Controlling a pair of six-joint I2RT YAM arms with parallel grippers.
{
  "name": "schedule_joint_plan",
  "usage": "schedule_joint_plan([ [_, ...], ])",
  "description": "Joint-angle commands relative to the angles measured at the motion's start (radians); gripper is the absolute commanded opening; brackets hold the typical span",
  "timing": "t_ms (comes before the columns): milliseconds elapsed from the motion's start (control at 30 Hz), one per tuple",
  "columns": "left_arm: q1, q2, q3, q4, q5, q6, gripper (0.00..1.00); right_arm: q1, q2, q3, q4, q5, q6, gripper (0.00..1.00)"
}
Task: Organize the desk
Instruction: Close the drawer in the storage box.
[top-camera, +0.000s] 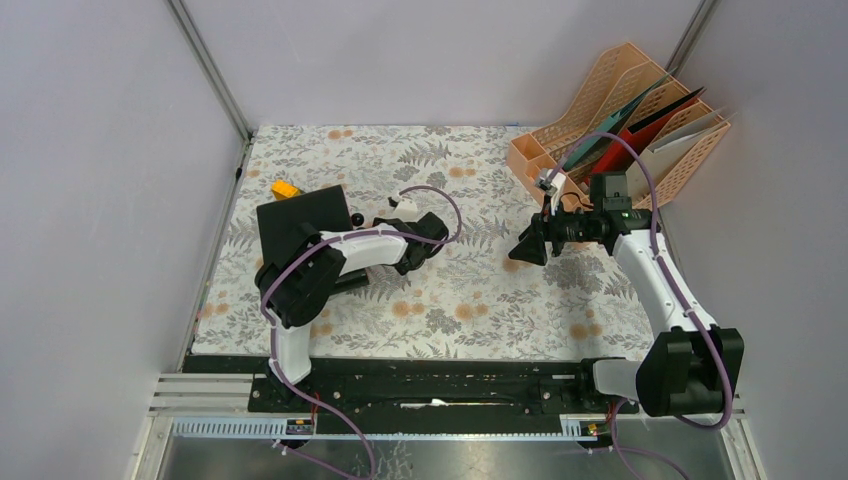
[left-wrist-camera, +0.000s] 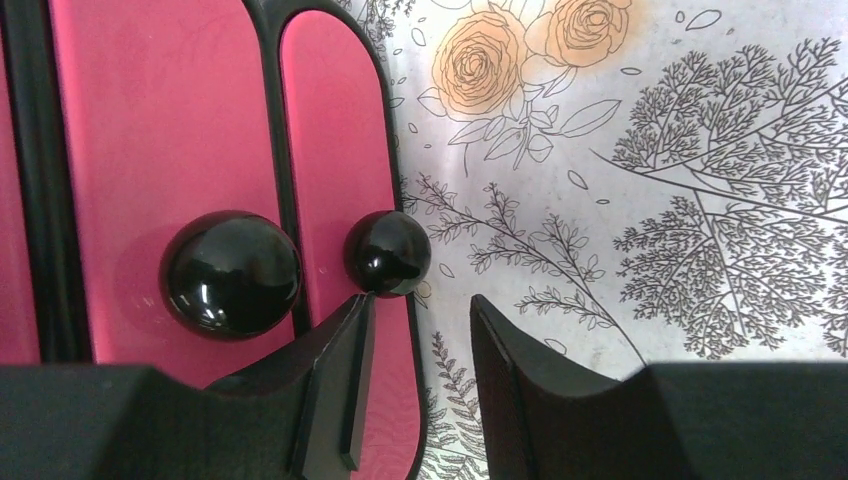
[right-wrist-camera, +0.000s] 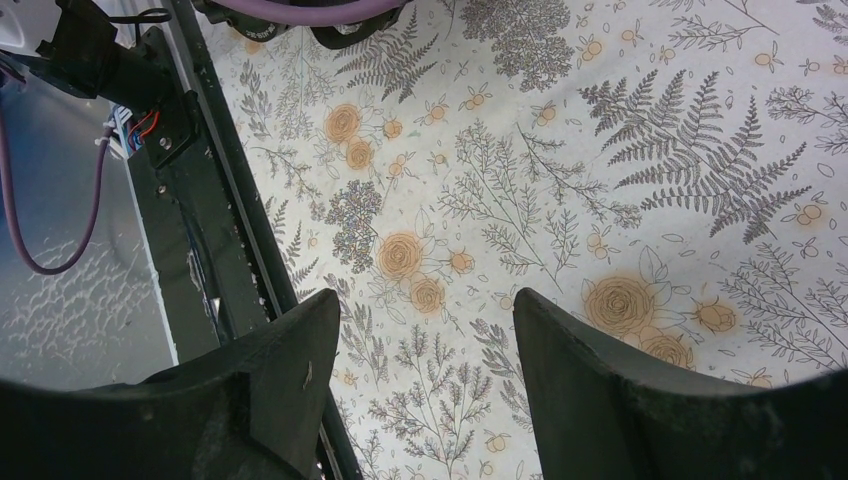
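Left claw (left-wrist-camera: 421, 302) apart beside two black knobs (left-wrist-camera: 231, 273) (left-wrist-camera: 388, 253); right claw (right-wrist-camera: 425, 298) apart over one desk (right-wrist-camera: 600, 150)

Peach plastic lattice file rack (top-camera: 608, 82) at far right corner, dividers slanting up to right. In its slots, leaning: dark teal folder (top-camera: 620, 110), red folder (top-camera: 640, 130), pale grey folder (top-camera: 682, 140).

Black flat square board (top-camera: 300, 222) at far left. Small yellow block (top-camera: 285, 188) just beyond its far edge.

Left wrist close-up: magenta panel (left-wrist-camera: 150, 130) with black rounded ribs. Larger glossy black ball (left-wrist-camera: 231, 273) on it. Smaller glossy black ball (left-wrist-camera: 388, 253) at outer rim.

Black slotted rail (top-camera: 450, 385) along near edge.
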Motion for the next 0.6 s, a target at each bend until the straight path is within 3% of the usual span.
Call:
schedule_joint_plan([
  [0,0.018,-0.01,-0.01,-0.03,-0.082,-0.017,0.46,-0.007,-0.036,0.019,-0.012,-0.012,-0.023,0.71],
  [200,-0.004,-0.076,-0.003,-0.026,-0.017,0.009,0.49,-0.007,-0.037,0.017,-0.011,-0.015,-0.024,0.71],
  [300,-0.047,-0.156,-0.009,0.069,0.127,0.112,0.54,-0.007,-0.039,0.016,-0.011,-0.01,-0.025,0.71],
  [433,-0.076,-0.287,-0.035,0.228,0.459,0.239,0.6,-0.009,-0.049,0.015,-0.01,0.001,-0.028,0.71],
  [567,-0.074,-0.422,-0.079,0.34,0.659,0.299,0.73,-0.011,-0.057,0.013,-0.011,0.004,-0.03,0.71],
])
